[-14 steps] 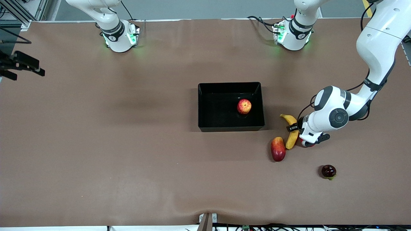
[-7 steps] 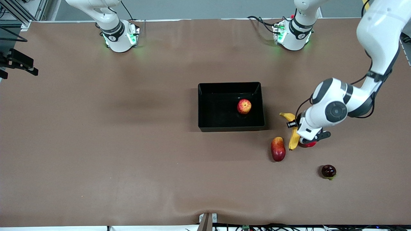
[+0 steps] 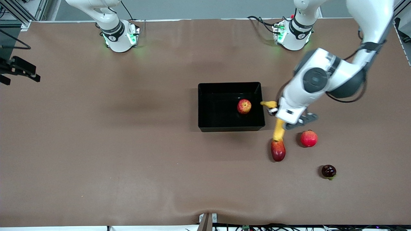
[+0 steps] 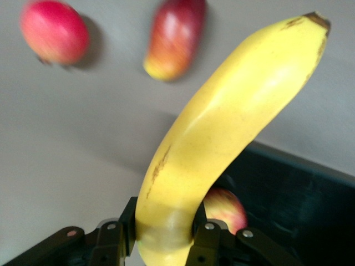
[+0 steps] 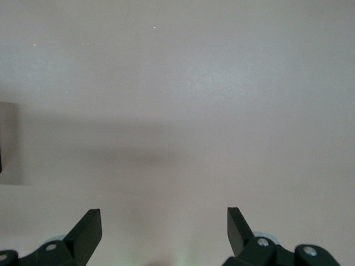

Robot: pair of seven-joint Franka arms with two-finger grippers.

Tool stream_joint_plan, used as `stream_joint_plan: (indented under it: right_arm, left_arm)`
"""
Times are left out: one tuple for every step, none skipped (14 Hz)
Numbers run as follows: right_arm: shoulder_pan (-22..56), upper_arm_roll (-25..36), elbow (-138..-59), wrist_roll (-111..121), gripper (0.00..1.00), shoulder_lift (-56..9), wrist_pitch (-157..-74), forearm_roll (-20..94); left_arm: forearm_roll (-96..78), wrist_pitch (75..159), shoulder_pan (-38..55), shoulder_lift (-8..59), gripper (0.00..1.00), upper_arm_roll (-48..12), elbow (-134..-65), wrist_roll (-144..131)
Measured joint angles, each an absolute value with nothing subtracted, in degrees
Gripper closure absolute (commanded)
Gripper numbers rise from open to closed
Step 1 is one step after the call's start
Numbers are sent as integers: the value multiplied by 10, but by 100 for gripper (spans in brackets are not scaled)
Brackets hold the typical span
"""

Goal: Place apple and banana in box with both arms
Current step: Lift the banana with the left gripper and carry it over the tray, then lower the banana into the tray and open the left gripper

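Banana (image 3: 278, 127) lifted off the table since the earlier frame; it now hangs in the left gripper (image 3: 278, 116) beside the box (image 3: 231, 128), exposing the round red fruit (image 3: 309, 138) formerly under the wrist.

The left gripper's jaws are clamped on the banana near one end; its free tip is above the red-yellow oval fruit (image 3: 278, 150). The apple (image 3: 244, 106) lies inside the box, at 3 o'clock from the box centre. From the box, the round red fruit sits at 4 o'clock, as does a dark fruit (image 3: 328, 171), nearer the front camera. The right gripper (image 5: 165, 228) waits over bare table (image 3: 96, 144), jaws wide with nothing between them.
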State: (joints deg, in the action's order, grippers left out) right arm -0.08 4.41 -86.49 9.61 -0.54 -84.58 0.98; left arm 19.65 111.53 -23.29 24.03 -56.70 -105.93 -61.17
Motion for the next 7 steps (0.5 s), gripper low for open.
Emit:
stream_joint_plan:
  right_arm:
    - [-1, 44, -870, 96, 0, -5, -848, 10]
    - [-1, 44, -871, 96, 0, -5, -849, 10]
    - [0, 43, -871, 96, 0, -5, -849, 12]
    - [0, 43, -872, 91, 0, -5, -848, 16]
    - [0, 43, -872, 81, 0, -5, -848, 21]
    - [0, 43, -873, 71, 0, -5, -847, 23]
    - [0, 42, -873, 65, 0, -5, -846, 25]
  left_arm:
    - [197, 1116, -199, 251, 100, -566, -1057, -655]
    - [197, 1116, -165, 264, 100, -564, -1051, -697]
    - [199, 1116, -134, 280, 100, -559, -1042, -734]
    - [200, 1116, -107, 297, 100, -555, -1031, -767]
    - [204, 1117, -80, 314, 100, -544, -1018, -799]
    - [213, 1118, -49, 330, 100, -525, -1005, -831]
    - [221, 1122, -15, 345, 100, -500, -995, -861]
